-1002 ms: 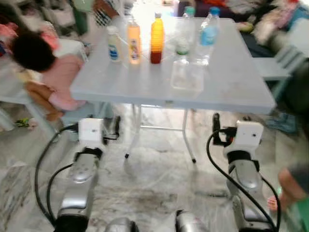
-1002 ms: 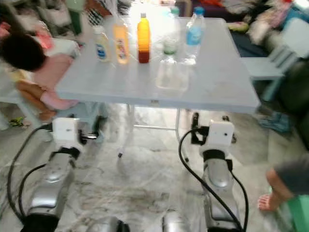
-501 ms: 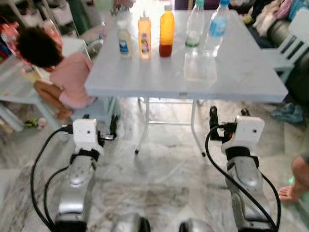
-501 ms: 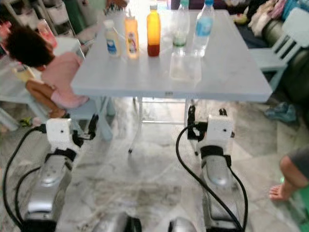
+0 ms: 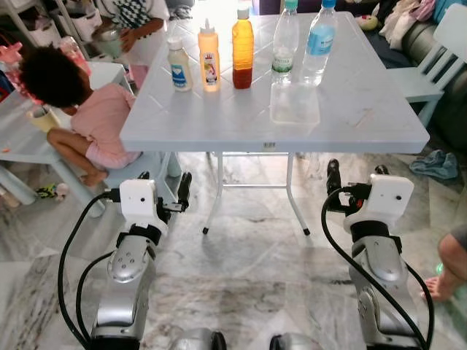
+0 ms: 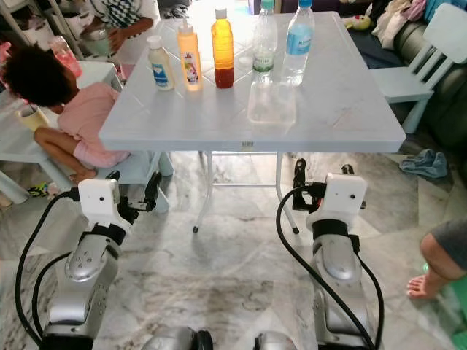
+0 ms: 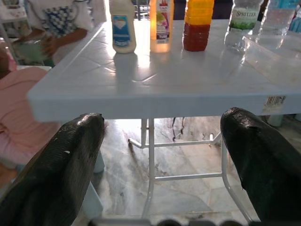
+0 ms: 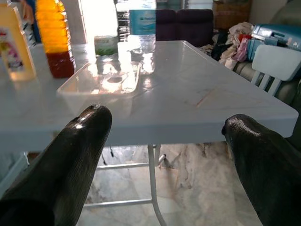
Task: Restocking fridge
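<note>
A white folding table [image 5: 365,109] stands before me. Along its far side are a small white bottle [image 5: 179,65], a pale orange bottle [image 5: 209,62], a taller orange bottle with dark liquid [image 5: 242,47], a clear green-label bottle [image 5: 285,47] and a blue-label water bottle [image 5: 319,44]. A clear plastic container [image 5: 294,103] lies in front of the water bottles. My left gripper [image 5: 164,188] and right gripper [image 5: 356,175] hang in front of the table's near edge, both open and holding nothing. The wrist views look along the wide-apart fingers [image 7: 70,160] [image 8: 80,141] at the table edge.
A child in pink [image 5: 91,117] sits at a low table [image 5: 22,142] to the left. A person in a checked shirt [image 5: 139,14] holds a cup behind. A pale chair [image 5: 430,65] and a sofa with clothes stand right. A bare foot [image 5: 441,288] is on the marble floor.
The camera has steadied and shifted, so the table sits sharper in view. The person in the checked shirt has come into view. Both arms keep their pose.
</note>
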{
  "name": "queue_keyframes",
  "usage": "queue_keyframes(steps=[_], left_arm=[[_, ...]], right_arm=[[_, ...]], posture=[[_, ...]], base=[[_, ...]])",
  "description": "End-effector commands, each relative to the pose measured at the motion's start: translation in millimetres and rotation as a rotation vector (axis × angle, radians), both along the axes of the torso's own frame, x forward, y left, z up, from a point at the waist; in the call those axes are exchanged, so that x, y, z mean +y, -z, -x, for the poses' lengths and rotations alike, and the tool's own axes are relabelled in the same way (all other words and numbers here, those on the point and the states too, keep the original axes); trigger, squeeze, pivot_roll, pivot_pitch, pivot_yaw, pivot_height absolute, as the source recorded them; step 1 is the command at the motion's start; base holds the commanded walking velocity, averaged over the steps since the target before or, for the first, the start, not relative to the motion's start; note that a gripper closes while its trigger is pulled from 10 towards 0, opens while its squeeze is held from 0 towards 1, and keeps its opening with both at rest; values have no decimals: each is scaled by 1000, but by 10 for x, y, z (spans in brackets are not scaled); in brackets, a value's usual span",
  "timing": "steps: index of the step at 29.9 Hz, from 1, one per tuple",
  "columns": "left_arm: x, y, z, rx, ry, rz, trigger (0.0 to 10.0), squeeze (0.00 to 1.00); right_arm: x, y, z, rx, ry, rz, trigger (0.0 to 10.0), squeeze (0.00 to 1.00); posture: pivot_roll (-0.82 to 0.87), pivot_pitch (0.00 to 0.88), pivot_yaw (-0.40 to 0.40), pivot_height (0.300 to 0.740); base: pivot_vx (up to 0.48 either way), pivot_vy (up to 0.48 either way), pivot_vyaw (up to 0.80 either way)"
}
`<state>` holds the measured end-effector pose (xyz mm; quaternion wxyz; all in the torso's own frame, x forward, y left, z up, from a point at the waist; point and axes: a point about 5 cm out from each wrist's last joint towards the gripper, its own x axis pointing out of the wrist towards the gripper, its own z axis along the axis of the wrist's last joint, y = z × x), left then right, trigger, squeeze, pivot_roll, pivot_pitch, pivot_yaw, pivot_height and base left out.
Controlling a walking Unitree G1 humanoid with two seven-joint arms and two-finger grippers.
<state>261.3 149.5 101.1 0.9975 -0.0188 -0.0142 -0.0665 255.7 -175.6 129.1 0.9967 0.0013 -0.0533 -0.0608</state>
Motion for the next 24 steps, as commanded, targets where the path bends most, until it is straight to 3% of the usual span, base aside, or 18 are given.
queue_keyframes(steps=[1,4,12,16,19,24], left_arm=[[-15,-29,-22,-7,7,2,10000,0],[-19,-34,-33,-9,8,3,10000,0],[-33,-42,-51,-14,10,7,10000,0],[-43,-36,-58,-9,4,10,10000,0],[-44,-35,-59,-8,-4,7,10000,0],[-11,-50,-61,-26,-31,13,10000,0]], right_arm=[[2,-1,-18,5,-12,-10,10000,0],[15,-2,-33,2,-27,-11,10000,0],[16,11,-54,4,-42,-2,10000,0],[49,-8,-70,-13,-106,39,10000,0],[100,-35,-72,-35,-165,82,10000,0],[112,-42,-75,-42,-173,88,10000,0]], posture=[[24,66,75,740],[23,65,73,740],[19,69,70,740],[18,70,69,740],[19,75,68,740],[21,75,66,740]], base=[[480,0,-800],[480,0,-717],[480,0,0],[447,0,0],[81,0,0],[0,0,770]])
